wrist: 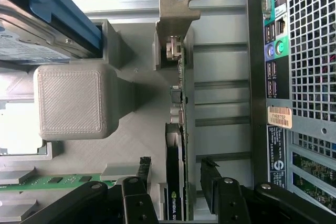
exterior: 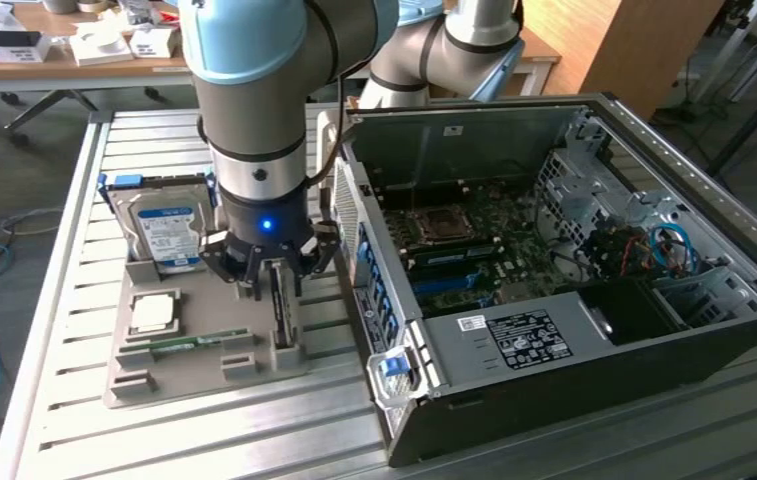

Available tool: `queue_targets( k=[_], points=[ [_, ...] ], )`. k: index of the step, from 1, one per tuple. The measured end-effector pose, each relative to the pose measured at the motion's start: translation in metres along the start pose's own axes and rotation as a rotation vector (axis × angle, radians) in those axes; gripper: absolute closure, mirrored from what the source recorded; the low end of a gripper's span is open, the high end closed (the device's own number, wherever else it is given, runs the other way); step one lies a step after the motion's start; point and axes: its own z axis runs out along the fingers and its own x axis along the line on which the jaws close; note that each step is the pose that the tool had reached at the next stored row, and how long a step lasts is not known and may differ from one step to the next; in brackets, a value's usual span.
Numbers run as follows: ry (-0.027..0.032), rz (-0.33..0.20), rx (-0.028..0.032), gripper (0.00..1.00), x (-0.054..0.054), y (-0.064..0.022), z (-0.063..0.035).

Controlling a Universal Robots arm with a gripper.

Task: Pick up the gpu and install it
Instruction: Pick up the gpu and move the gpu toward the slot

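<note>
You have the gpu standing on its edge in a slot of the gray holder, so the gripper can straddle it, jaws wide apart on both sides, holding nothing yet.

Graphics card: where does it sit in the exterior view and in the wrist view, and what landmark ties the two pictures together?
Exterior view: the graphics card stands on edge in the gray holder, under the open gripper, on the exterior view's left of the computer case.
Wrist view: the graphics card is seen edge-on, and the gripper straddles it without touching.
Shared landmark: the hard drive standing in the same holder.
</note>
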Motion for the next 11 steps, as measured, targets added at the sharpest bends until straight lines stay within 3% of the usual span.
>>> queue_targets(
  k=[4,5,11],
  points=[
    [-0.0001,0.0,0.0,0.51,0.0,0.0,0.0],
    [-0.0001,0.0,0.0,0.58,0.0,0.0,0.0],
    [0.0,0.0,0.0001,0.58,0.0011,-0.0001,0.0009]
  ],
)
